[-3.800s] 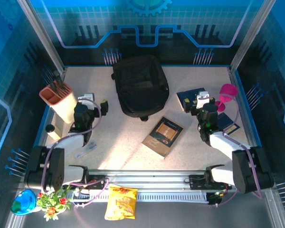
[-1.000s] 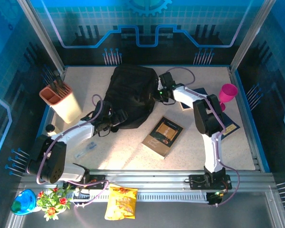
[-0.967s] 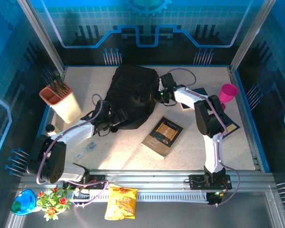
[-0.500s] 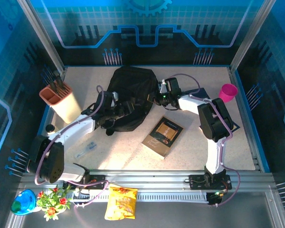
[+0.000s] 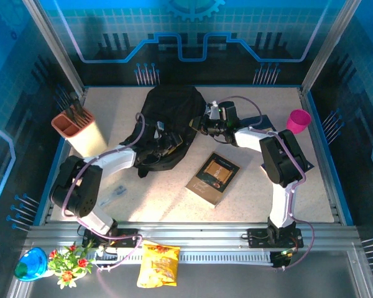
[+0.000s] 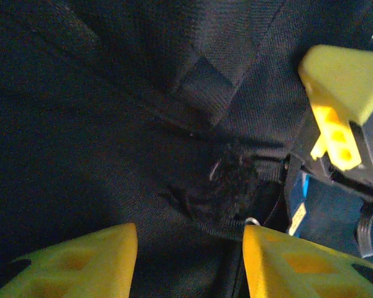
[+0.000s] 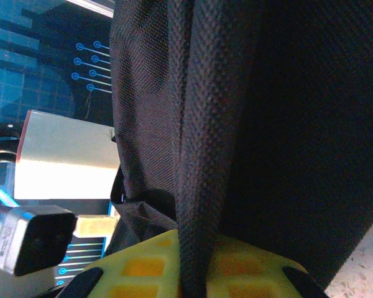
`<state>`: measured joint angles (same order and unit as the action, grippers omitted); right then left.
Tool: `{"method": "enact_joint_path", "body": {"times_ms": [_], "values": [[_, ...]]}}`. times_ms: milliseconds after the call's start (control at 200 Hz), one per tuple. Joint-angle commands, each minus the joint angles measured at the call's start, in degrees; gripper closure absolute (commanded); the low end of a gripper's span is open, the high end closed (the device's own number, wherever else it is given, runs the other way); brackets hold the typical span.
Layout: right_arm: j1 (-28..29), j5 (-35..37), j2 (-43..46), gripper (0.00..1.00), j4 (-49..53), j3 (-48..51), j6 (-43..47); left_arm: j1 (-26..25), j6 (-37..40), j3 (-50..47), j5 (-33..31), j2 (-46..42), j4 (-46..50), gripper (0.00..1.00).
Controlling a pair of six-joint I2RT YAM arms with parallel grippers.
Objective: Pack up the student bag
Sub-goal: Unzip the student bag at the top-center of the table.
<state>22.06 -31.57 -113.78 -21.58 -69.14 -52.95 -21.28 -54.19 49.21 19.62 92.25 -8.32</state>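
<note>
Two arms reach in over the table (image 5: 248,205) and meet at the student bag (image 5: 174,104), which lies toward the far middle of the table, its rounded black bulk slumped between them. The right claw (image 5: 204,124) is at the bag's right edge and is clenched on it: its wrist view has a thick ridge of black woven fabric, a strap or a folded seam, running straight down onto a yellow finger (image 7: 137,270), with the rest of the bag hanging dark beside it. The left claw (image 5: 166,140) lies at the near front of the bag, its arm stretched across from the left. From its wrist camera the two yellow fingertips (image 6: 81,264) stand apart, with puckered black fabric and a zip line in the gap; whether they pinch that fabric I cannot tell. The right claw's yellow finger shows at the upper right of that same view, close by, with something blue below it. Just to the near right of the bag a brown-covered book (image 5: 213,179) lies flat on the table, apart from both claws. A pink cup (image 5: 298,119) stands near the right wall, a tan holder (image 5: 81,133) with dark pens stands at the left, and a small clear item (image 5: 115,194) lies beside the left arm. A yellow snack packet (image 5: 156,264) sits in front of the arm bases, with a sprig of flowers (image 5: 68,261) at the near left corner.
</note>
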Motion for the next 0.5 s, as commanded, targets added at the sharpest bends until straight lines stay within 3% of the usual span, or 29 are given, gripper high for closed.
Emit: {"method": "enact_joint_path", "body": {"times_ms": [0, 100, 495], "values": [[-0.03, -3.02, 2.27, 0.87, -6.67, 0.37, -1.34, -0.34, -5.04, 0.53, 3.18, 2.84, -6.98, 0.56], [0.0, -3.26, 2.23, 0.87, -7.36, 0.73, -1.87, -0.34, -5.7, 1.53, 5.06, 5.35, -10.16, 0.7], [-0.08, -3.78, 2.17, 0.88, -8.79, 2.08, -2.28, -0.31, -7.49, 2.1, 6.11, 7.97, -18.02, 0.75]]}}
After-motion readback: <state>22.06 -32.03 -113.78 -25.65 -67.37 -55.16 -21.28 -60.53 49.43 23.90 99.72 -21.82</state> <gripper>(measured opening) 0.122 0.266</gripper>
